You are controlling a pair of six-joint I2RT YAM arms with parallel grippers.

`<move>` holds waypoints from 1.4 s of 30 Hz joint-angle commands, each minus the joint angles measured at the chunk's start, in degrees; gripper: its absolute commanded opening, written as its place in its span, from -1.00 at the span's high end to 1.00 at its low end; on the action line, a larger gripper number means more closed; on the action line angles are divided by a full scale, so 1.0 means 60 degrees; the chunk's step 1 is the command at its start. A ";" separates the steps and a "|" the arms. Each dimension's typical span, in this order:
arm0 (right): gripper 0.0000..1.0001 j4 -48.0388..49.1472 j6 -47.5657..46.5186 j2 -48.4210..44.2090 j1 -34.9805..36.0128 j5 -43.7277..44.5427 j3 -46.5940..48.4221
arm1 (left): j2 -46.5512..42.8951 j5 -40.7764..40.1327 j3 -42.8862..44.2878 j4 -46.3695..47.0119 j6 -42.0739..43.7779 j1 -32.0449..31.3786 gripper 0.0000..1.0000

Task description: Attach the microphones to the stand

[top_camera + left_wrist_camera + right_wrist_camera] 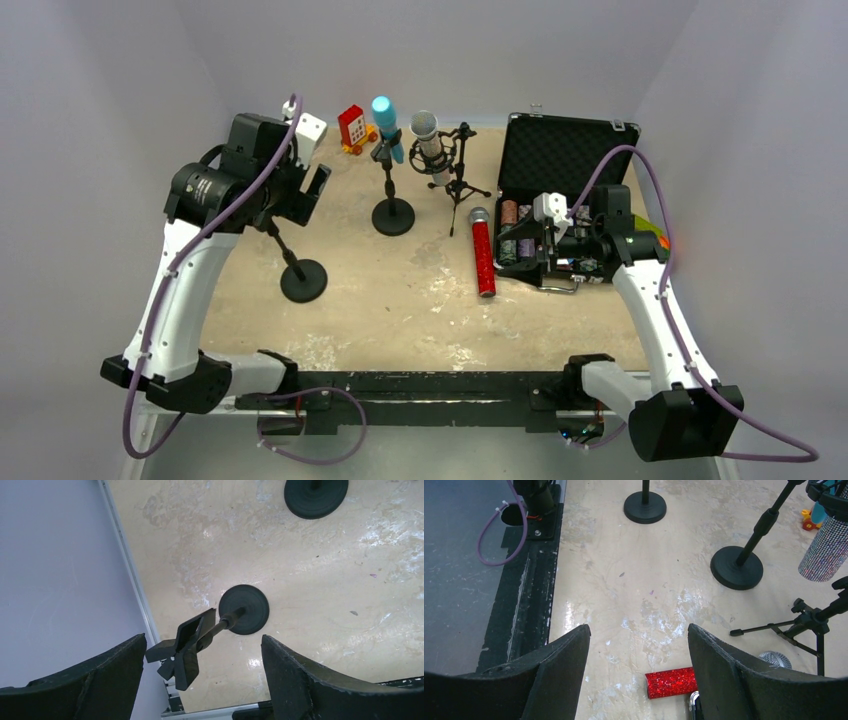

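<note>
The red-glitter microphone [483,252] lies flat on the table, its grey mesh head toward the back; its tail end shows in the right wrist view [671,682]. The light blue microphone [385,126] sits clipped in a round-base stand [393,216]. The silver-glitter microphone [431,146] hangs in a tripod stand [457,188]. A third round-base stand [303,280] has an empty clip [187,645]. My left gripper [315,190] is open and empty just above that clip [203,639]. My right gripper [528,248] is open and empty, above and just right of the red microphone [639,627].
An open black case [560,160] with small items stands at the right, directly behind my right gripper. A red and white toy [353,128] sits at the back. The tripod legs [774,626] spread near the red microphone's head. The table's left rim [132,575] runs close to the empty stand.
</note>
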 commanded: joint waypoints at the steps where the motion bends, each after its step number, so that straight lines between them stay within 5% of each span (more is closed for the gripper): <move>1: -0.49 -0.0041 -0.0123 -0.0048 -0.0053 -0.0203 0.0114 | -0.0118 0.0165 -0.0168 0.0421 0.0834 0.0469 -0.77; 13: -0.49 -0.0026 -0.0094 0.0058 -0.0054 -0.0233 0.0114 | 0.0329 0.1408 -0.1383 0.0444 0.0584 0.1348 -0.26; 16: -0.49 -0.0026 -0.0094 0.0073 -0.0054 -0.0236 0.0113 | 0.0419 0.1378 -0.1399 0.0414 0.0584 0.1419 0.15; 18: -0.49 -0.0026 -0.0079 0.0059 -0.0046 -0.0225 0.0113 | 0.0433 0.1542 -0.1242 0.0391 0.0549 0.1421 0.68; 20: -0.49 -0.0012 -0.0079 0.0058 -0.0053 -0.0222 0.0113 | 0.0362 0.2007 -0.1046 0.0360 0.0509 0.1414 0.97; 30: -0.49 0.0001 -0.0079 0.0124 -0.0068 -0.0152 0.0113 | 0.0260 0.5758 0.0021 0.0222 0.0200 0.0175 1.00; 42: -0.49 0.0030 -0.0064 0.0197 -0.0174 -0.0061 0.0077 | 0.2253 0.4600 0.1514 0.1290 -0.0282 -0.3591 1.00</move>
